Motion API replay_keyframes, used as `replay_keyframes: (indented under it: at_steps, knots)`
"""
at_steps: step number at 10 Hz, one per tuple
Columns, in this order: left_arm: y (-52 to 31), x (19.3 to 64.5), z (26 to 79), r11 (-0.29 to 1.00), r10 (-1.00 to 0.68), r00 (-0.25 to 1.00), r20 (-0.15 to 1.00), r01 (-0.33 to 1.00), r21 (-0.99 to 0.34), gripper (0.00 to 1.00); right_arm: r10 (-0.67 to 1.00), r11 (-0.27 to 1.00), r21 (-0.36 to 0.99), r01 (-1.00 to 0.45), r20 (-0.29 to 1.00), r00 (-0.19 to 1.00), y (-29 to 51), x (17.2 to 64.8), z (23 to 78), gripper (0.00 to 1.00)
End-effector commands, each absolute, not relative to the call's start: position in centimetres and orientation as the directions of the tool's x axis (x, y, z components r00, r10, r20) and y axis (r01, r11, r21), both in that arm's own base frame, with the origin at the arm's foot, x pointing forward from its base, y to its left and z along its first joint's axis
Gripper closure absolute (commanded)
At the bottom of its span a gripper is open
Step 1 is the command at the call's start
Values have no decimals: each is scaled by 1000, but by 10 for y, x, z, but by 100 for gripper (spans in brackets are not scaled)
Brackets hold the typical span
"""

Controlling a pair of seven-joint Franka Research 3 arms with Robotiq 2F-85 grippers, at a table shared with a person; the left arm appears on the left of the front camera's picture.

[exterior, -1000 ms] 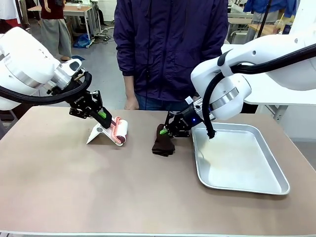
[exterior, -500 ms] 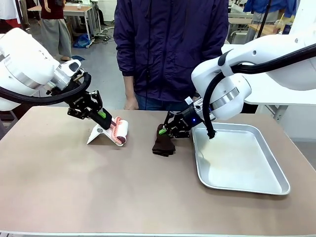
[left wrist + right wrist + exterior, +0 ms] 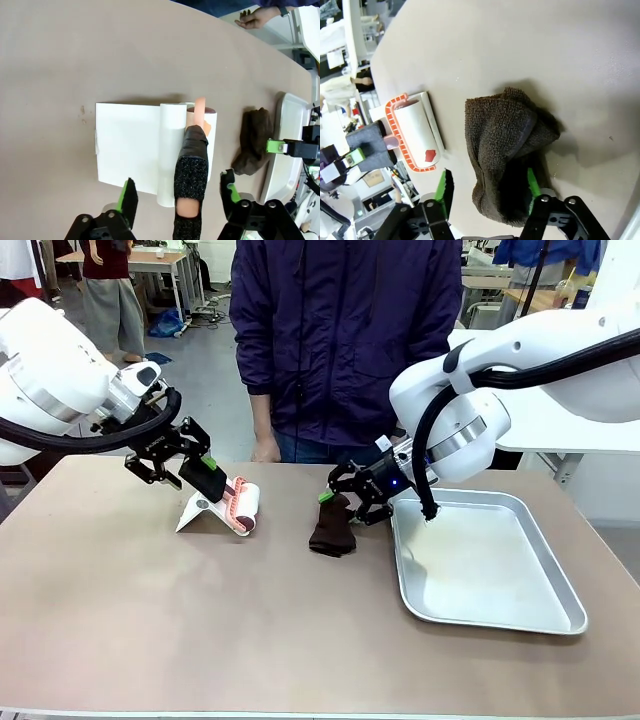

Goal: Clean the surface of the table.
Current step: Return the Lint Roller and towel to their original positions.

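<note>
The desk (image 3: 200, 620) spreads across the whole foreground of the front view, its matte taupe-brown top running from the near edge to the far edge where a person in a dark jacket (image 3: 345, 340) stands.

On the left half of the desk sits a lint roller (image 3: 243, 505), its white roll ringed by an orange-pink frame, resting on a white stand (image 3: 200, 512). Its dark padded handle (image 3: 190, 172) points back toward the left end effector (image 3: 180, 462). In the left wrist view the green-padded fingers (image 3: 126, 195) stand spread on either side of the handle with gaps showing, so this end effector is open and grips nothing.

Near the middle of the desk a dark brown cloth (image 3: 332, 525) lies crumpled, just left of a shallow silver tray (image 3: 500, 615). The right end effector (image 3: 352, 495) hangs over the cloth's top. In the right wrist view its fingers (image 3: 442, 187) are spread wide on both sides of the cloth, not pinching it: open as well.

One of the person's hands (image 3: 255, 17) rests open by the far edge of the desk.
</note>
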State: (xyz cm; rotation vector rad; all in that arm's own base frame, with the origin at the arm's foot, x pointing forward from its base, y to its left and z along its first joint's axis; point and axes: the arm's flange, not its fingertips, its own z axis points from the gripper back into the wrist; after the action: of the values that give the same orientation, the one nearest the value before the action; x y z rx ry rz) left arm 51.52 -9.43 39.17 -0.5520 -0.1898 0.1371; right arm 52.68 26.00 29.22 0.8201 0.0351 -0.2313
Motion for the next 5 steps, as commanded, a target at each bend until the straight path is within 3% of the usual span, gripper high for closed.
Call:
replay_keyframes:
  at_steps: [1,5]
  knots:
    - [-91,509,400,828,183,974,135,-79,-555,0,-186,665,721,194,-91,978,251,525,301,0]
    - [-54,487,429,719,135,980,147,5,-695,0,-124,639,764,95,-20,992,235,504,341,0]
